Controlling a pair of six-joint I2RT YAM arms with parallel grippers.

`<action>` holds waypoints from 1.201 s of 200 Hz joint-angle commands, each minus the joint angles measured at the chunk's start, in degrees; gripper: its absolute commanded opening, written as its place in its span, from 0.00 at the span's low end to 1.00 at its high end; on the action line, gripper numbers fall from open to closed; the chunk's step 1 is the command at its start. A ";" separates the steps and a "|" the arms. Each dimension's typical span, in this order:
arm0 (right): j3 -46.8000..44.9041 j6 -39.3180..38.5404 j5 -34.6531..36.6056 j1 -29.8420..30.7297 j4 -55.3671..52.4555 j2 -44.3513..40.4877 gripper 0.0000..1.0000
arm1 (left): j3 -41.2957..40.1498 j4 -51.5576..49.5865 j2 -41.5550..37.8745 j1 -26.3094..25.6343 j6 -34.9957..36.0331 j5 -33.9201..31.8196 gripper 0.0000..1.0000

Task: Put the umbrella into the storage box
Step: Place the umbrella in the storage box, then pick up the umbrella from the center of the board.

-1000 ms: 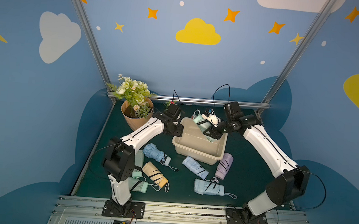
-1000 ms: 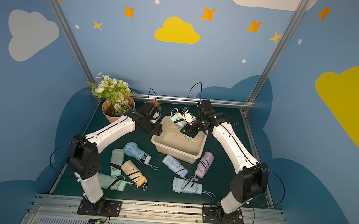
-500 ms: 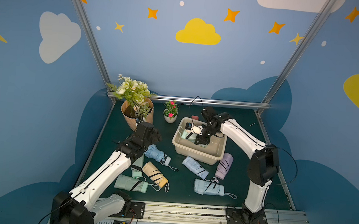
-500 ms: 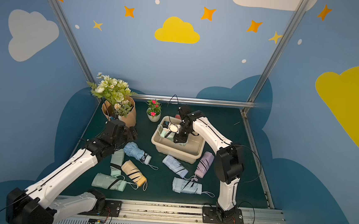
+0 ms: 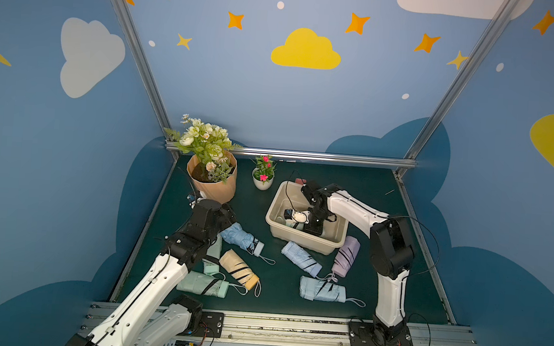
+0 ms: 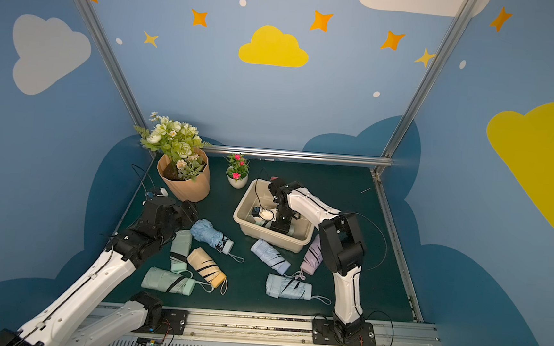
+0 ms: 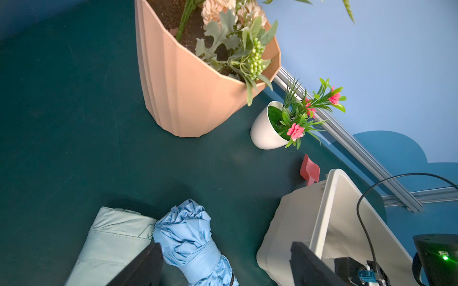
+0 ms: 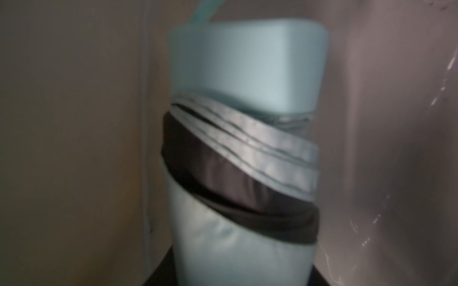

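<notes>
Blue walls (image 5: pixel 241 94) with clouds (image 5: pixel 306 50) and stars (image 5: pixel 235 20), aluminium posts (image 5: pixel 138 57), dark green, perhaps felt, floor (image 5: pixel 280 294).

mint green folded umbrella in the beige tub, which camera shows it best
The right wrist view: the mint green folded umbrella fills it, handle cap and black strap visible, though blurred. Both top views show only slivers inside the beige plastic tub under the right arm. The left wrist view shows none of it.

Mint umbrella (image 8: pixel 243 173) lies inside beige storage box (image 5: pixel 301 241).
</notes>
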 commanded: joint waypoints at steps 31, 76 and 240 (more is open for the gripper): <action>-0.20 1.88 1.93 0.19 2.90 -2.25 0.79 | -1.57 -0.51 0.20 0.61 -2.54 2.60 0.85; 0.30 1.26 3.25 0.07 2.89 -5.79 0.98 | -1.10 -0.25 2.44 0.90 -2.92 5.34 0.86; -17.89 31.62 -11.17 2.43 26.58 -44.26 0.96 | 4.82 -7.23 16.60 1.52 -15.52 8.79 0.85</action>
